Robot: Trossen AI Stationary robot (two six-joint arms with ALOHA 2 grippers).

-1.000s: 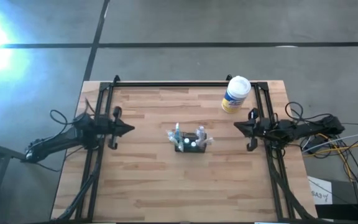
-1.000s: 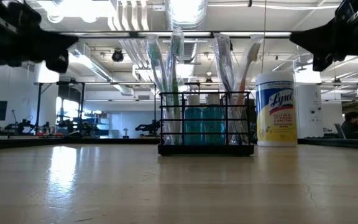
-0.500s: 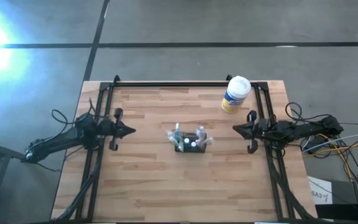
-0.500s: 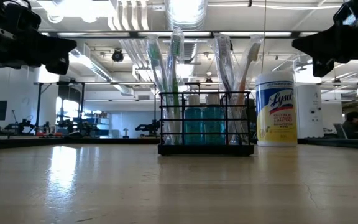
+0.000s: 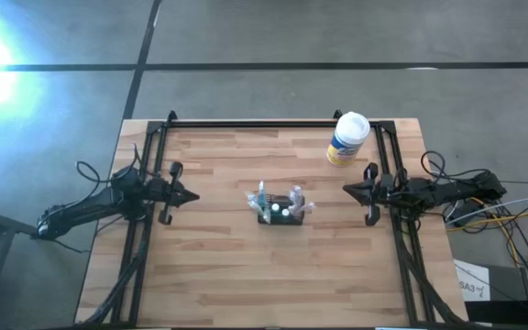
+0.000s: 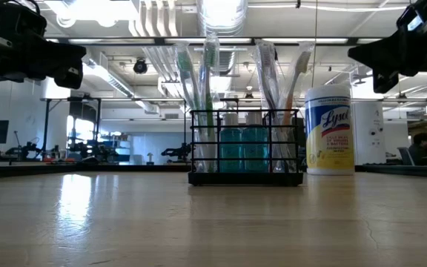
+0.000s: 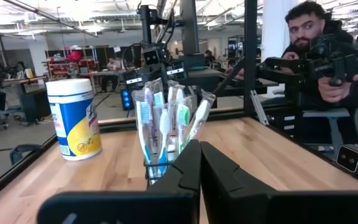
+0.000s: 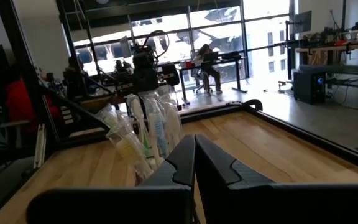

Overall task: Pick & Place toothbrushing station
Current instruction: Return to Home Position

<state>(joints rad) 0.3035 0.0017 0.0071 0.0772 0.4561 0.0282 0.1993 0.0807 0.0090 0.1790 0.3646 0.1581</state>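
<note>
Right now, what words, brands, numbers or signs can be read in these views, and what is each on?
"Lysol": on the label of the white-and-yellow canister, low view.
Smaller print on that same label: too small to read.
White tag at the high view's lower right: characters blurred, roughly "SA3".
Black toothbrush holder and toothbrushes: no legible text.

The holder [image 5: 280,215], with toothbrushes [image 5: 262,195] in it, stands in the middle of the table [image 5: 246,275]; the canister [image 5: 347,138] stands near the far right corner.
</note>
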